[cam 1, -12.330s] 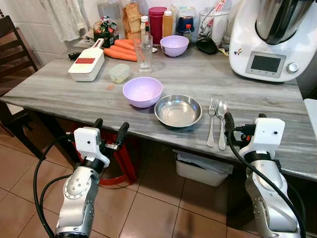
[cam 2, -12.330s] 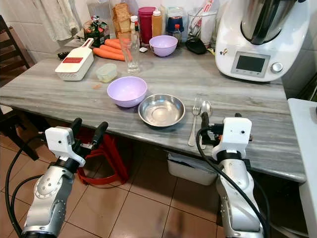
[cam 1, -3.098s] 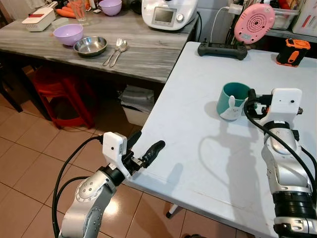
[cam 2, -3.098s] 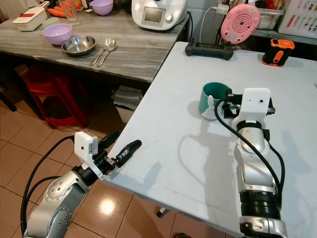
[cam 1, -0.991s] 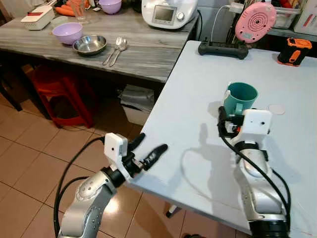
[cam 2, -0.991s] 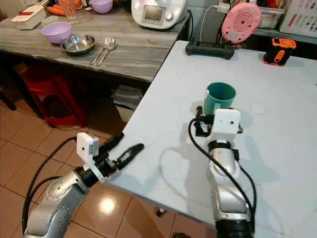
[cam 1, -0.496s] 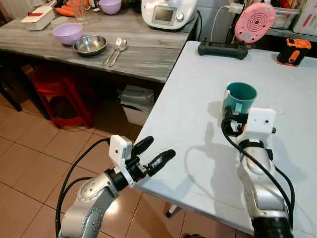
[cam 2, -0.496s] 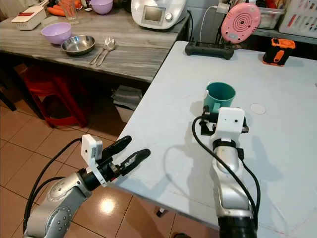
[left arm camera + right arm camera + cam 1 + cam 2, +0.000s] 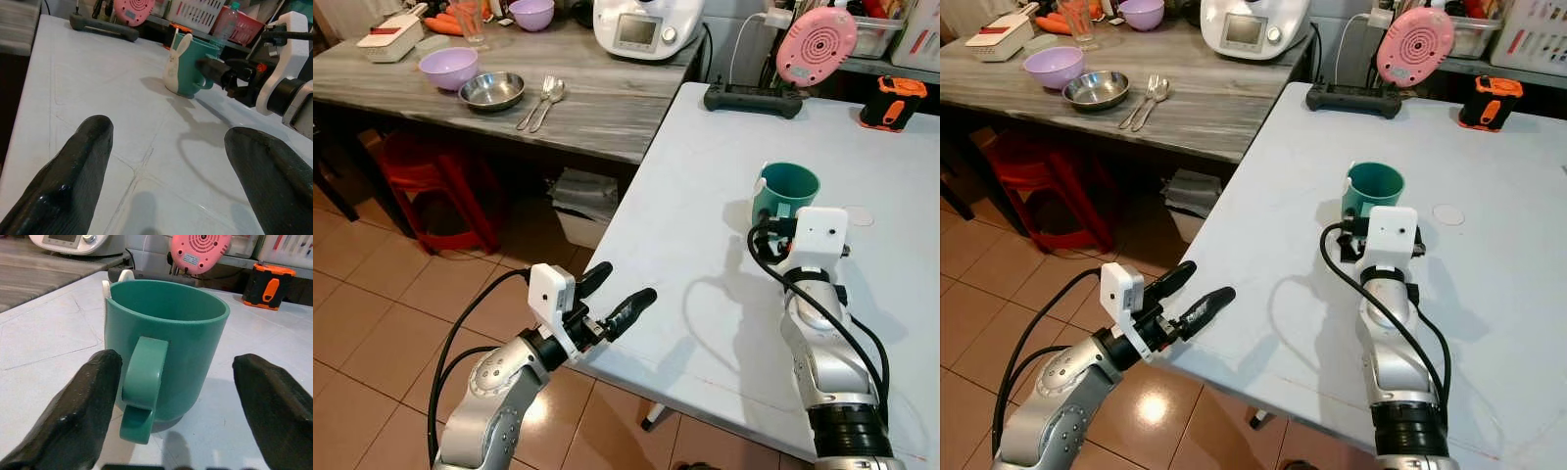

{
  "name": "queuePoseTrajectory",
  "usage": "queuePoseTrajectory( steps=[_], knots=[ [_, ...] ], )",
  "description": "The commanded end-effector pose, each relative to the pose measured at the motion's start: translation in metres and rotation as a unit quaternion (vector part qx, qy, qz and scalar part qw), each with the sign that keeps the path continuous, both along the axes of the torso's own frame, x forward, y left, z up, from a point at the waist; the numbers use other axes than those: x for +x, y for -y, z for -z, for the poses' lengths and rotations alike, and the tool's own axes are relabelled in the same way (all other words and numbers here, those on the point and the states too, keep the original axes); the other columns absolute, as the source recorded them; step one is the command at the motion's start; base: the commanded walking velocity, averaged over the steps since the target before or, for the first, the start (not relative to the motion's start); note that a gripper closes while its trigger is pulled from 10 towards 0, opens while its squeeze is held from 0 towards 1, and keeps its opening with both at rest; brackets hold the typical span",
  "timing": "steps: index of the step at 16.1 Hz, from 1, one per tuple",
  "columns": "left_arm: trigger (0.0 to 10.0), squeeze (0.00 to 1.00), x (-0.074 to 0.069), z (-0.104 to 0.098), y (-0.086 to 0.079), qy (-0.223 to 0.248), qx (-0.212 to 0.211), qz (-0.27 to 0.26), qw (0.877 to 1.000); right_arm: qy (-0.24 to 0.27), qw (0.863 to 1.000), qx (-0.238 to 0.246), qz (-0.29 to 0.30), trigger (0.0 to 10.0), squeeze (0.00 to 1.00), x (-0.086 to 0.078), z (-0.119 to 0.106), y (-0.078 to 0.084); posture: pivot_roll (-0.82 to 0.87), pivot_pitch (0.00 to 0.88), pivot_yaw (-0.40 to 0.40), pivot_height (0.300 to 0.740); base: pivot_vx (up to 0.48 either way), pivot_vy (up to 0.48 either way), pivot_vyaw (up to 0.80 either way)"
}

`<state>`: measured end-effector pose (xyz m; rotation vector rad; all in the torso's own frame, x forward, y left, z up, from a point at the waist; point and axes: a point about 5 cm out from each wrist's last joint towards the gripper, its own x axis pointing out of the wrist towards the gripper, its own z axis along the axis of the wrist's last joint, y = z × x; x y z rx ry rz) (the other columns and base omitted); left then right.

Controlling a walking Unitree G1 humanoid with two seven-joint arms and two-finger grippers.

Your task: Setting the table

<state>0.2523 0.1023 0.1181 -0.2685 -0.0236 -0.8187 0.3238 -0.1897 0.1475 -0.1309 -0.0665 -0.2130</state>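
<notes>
Nearest, the left tool (image 9: pixel 612 300) hovers at about 7 o'clock in the head views, over the near edge of the white worktop (image 9: pixel 705 284); its two black fingers are spread wide and hold nothing. At about 4 o'clock the right tool (image 9: pixel 171 396) sits low over the same white worktop, its two fingers (image 9: pixel 88 396) parted wide and gripping nothing, just short of the one teal mug (image 9: pixel 785 192).

The mug stands upright, long axis vertical, open mouth up, towards 2 o'clock from the middle of the head views. Its handle (image 9: pixel 142 387) faces back at the right tool, between the spread fingers, and a white rabbit figure (image 9: pixel 173 61) is on the side that faces the left tool.

The white worktop is pale and smooth with faint scored lines. Beyond the mug, near 1 o'clock, lie one black handheld controller (image 9: pixel 754 98), one round pink appliance (image 9: pixel 817 45) and one orange-and-black device (image 9: pixel 893 103).

At 11 o'clock a second, grey wood-grained worktop (image 9: pixel 597 108) carries two purple bowls, a larger (image 9: pixel 447 68) and a smaller (image 9: pixel 530 13), one steel bowl (image 9: pixel 490 91), one fork (image 9: pixel 539 96) and one spoon (image 9: pixel 549 98) lying side by side, one white grater (image 9: pixel 384 37), one drinking glass (image 9: pixel 468 20), some carrots (image 9: pixel 443 23) and one white kitchen machine (image 9: pixel 644 25). Under it are a red stool (image 9: pixel 426 186) and a white bin (image 9: pixel 582 206) on a brown tiled floor (image 9: pixel 372 323).
</notes>
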Motion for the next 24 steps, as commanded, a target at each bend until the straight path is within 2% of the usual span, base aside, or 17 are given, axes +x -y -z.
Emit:
queuePoseTrajectory(
  steps=[1, 5, 16, 19, 22, 24],
  knots=[
    [10.0, 0.0, 0.001, -0.002, 0.0, 0.009, 0.005, -0.001, 1.0, 0.002, 1.0, -0.002, -0.004, 0.0, 0.0, 0.003, -0.001, -0.001, -0.08, 0.113, 0.037, 0.74, 0.0, 0.0, 0.0],
    [10.0, 0.0, 0.001, -0.002, 0.001, 0.02, 0.003, 0.0, 1.0, 0.007, 1.0, -0.007, -0.004, 0.0, 0.0, 0.01, -0.002, -0.002, -0.08, 0.113, 0.036, 0.74, 0.0, 0.0, 0.0],
    [10.0, 0.0, 0.0, 0.001, 0.003, 0.031, 0.0, 0.007, 0.999, 0.01, 1.0, -0.006, 0.007, 0.0, 0.0, 0.009, -0.001, 0.004, -0.08, 0.114, 0.04, 0.74, 0.0, 0.0, 0.0],
    [10.0, 0.0, 0.003, 0.002, 0.0, 0.036, 0.006, -0.015, 0.999, 0.01, 1.0, 0.001, 0.005, 0.0, 0.0, 0.008, -0.001, 0.004, -0.08, 0.114, 0.04, 0.74, 0.0, 0.0, 0.0],
    [10.0, 0.0, 0.02, 0.003, -0.027, 0.056, 0.036, -0.117, 0.991, 0.014, 0.999, 0.019, -0.023, 0.0, 0.0, -0.006, 0.001, 0.001, -0.08, 0.114, 0.04, 0.74, 0.0, 0.0, 0.0],
    [10.0, 0.0, 0.026, 0.004, -0.042, 0.059, 0.048, -0.166, 0.983, 0.02, 0.999, 0.027, -0.033, 0.0, 0.0, -0.013, 0.002, -0.001, -0.08, 0.112, 0.041, 0.74, 0.0, 0.0, 0.0]
  ],
)
